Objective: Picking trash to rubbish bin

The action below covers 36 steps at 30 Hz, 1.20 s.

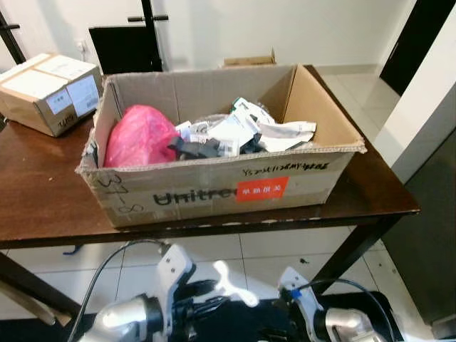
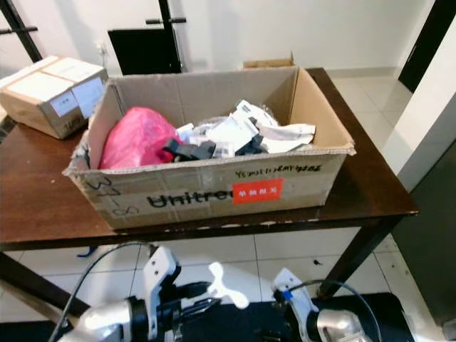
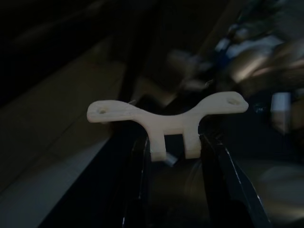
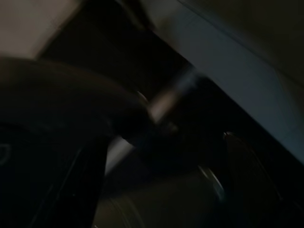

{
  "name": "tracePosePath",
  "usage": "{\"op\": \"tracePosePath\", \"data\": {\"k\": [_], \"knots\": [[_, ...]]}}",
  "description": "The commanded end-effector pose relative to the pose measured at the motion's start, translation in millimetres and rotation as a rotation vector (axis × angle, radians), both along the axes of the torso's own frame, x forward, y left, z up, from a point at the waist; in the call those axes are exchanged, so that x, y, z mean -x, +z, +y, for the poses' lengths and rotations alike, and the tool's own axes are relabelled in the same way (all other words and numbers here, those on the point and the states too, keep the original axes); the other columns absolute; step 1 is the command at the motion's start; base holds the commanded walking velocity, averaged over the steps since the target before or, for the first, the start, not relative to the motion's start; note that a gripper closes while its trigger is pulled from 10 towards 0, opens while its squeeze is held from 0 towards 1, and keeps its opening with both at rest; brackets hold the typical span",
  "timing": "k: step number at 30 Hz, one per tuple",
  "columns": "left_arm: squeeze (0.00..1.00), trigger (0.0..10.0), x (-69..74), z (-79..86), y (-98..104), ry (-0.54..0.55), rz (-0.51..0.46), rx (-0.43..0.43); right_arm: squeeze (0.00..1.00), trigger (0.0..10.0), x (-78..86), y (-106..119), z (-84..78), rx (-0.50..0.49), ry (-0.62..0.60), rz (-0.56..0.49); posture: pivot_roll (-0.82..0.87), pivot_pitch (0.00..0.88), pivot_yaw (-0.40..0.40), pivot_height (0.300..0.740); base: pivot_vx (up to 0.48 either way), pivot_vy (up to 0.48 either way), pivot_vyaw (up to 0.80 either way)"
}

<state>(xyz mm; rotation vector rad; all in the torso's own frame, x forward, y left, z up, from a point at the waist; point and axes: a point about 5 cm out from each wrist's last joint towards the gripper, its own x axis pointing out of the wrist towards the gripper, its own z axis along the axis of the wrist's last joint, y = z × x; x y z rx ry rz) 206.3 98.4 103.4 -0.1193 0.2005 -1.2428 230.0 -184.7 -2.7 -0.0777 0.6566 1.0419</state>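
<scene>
A: Holding a pale plastic bracket [image 1: 229,282], the left tool [image 1: 208,293] has its two black fingers pinched on the bracket's short legs, low in front of the bench [image 1: 43,206], under its near edge.

B: And the bin?

A: I'd take the open cardboard box [image 1: 214,187] on the bench for it. It already has a pink bag [image 1: 139,135] at its left and crumpled white wrappers [image 1: 249,128] towards the right.

B: So the step in hand?

A: My guess: lift the bracket clear of the bench edge and the box's near wall before letting go, since the grip is only on the legs and the wings could snag on the cardboard.

B: The right tool [image 1: 296,313]?

A: Low, at the right, idle. I cannot tell whether it is wide or narrow.

B: Any writing?

A: "Unitre…" printed on the front, then an orange sticker [image 1: 262,189] with small characters I can't read, and black handwriting above it, illegible. A smaller sealed box [image 1: 50,89] sits far left, labels too small.
</scene>
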Motion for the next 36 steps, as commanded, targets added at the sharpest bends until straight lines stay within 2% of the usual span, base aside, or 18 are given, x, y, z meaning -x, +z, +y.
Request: {"op": "tracePosePath", "data": {"k": [1,3,4,5,7,8,9,10,14,18,22,26,27,28,29,30,32,36], "knots": [[0.00,10.0,1.1,-2.5,14.3,-0.039,-0.010,0.024,0.00,10.0,-1.9,10.6,5.3,-0.073,0.044,0.007,-0.01,0.143,0.029,0.740,0.000,0.000,0.00],[0.00,10.0,-2.6,-6.5,28.2,-0.053,-0.030,0.060,0.00,10.0,-5.8,22.9,7.3,-0.141,0.066,0.010,-0.01,0.143,0.027,0.740,0.000,0.000,0.00],[0.00,10.0,-9.1,-12.1,49.4,-0.069,-0.064,0.124,0.00,10.0,-10.7,41.0,8.6,-0.204,0.110,-0.012,-0.01,0.143,0.027,0.740,0.000,0.000,0.00],[0.00,10.0,-9.1,-12.1,49.4,-0.069,-0.064,0.124,0.00,10.0,-10.7,41.0,8.6,-0.204,0.110,-0.012,-0.01,0.143,0.027,0.740,0.000,0.000,0.00],[0.00,10.0,-18.9,-20.9,88.8,-0.100,-0.132,0.246,0.00,10.0,-17.3,72.2,10.9,-0.286,0.188,-0.061,-0.01,0.141,0.030,0.740,0.000,0.000,0.00],[0.00,10.0,-18.9,-20.9,88.8,-0.100,-0.132,0.246,0.00,10.0,-17.3,72.2,10.9,-0.286,0.188,-0.061,-0.01,0.141,0.030,0.740,0.000,0.000,0.00],[0.00,10.0,-25.1,-27.7,127.3,-0.125,-0.215,0.367,0.00,10.0,-23.3,99.0,13.4,-0.350,0.231,-0.125,-0.02,0.140,0.031,0.740,0.000,0.000,0.00],[0.00,10.0,-27.3,-29.9,145.1,-0.134,-0.259,0.418,0.00,10.0,-27.1,114.1,14.9,-0.401,0.235,-0.164,-0.02,0.140,0.032,0.740,0.000,0.000,0.00],[0.00,10.0,-30.7,-31.6,168.4,-0.141,-0.318,0.482,0.00,10.0,-36.0,140.3,16.4,-0.523,0.201,-0.234,-0.02,0.139,0.032,0.740,0.000,0.000,0.00],[0.00,10.0,-41.2,-26.9,221.1,-0.120,-0.409,0.664,0.00,10.0,-48.8,206.3,15.3,-0.803,0.150,-0.405,-0.02,0.135,0.035,0.740,0.000,0.000,0.00],[0.00,10.0,-51.1,-20.3,249.6,-0.072,-0.475,0.732,0.00,10.0,-52.5,237.1,12.9,-0.894,0.142,-0.508,-0.02,0.131,0.034,0.740,0.000,0.000,0.00],[0.00,10.0,-63.2,-16.1,262.2,0.029,-0.525,0.714,0.00,10.0,-58.6,249.5,9.2,-0.911,0.075,-0.580,-0.02,0.127,0.033,0.740,0.000,0.000,0.00],[0.00,10.0,-80.0,-14.5,262.5,0.124,-0.542,0.624,0.00,10.0,-64.5,255.6,7.2,-0.904,0.023,-0.615,-0.01,0.121,0.031,0.740,0.000,0.000,0.00],[0.00,10.0,-80.0,-14.5,262.5,0.124,-0.542,0.624,0.00,10.0,-64.5,255.6,7.2,-0.904,0.023,-0.615,-0.01,0.121,0.031,0.740,0.000,0.000,0.00],[0.00,10.0,-126.1,-12.2,243.9,0.331,-0.554,0.303,0.00,10.0,-76.8,265.3,11.0,-0.794,-0.046,-0.678,-0.01,0.116,0.026,0.740,0.000,0.000,0.00],[0.00,10.0,-126.1,-12.2,243.9,0.331,-0.554,0.303,0.00,10.0,-76.8,265.3,11.0,-0.794,-0.046,-0.678,-0.01,0.116,0.026,0.740,0.000,0.000,0.00],[0.00,10.0,-149.8,-7.3,231.5,0.415,-0.579,0.128,0.00,10.0,-82.9,271.8,15.9,-0.725,-0.073,-0.702,-0.01,0.112,0.021,0.740,0.000,0.000,0.00],[0.00,10.0,-171.0,-1.4,231.8,0.473,-0.601,0.058,0.00,10.0,-87.6,283.8,19.4,-0.710,-0.096,-0.737,-0.01,0.110,0.016,0.740,0.000,0.000,0.00]]}}
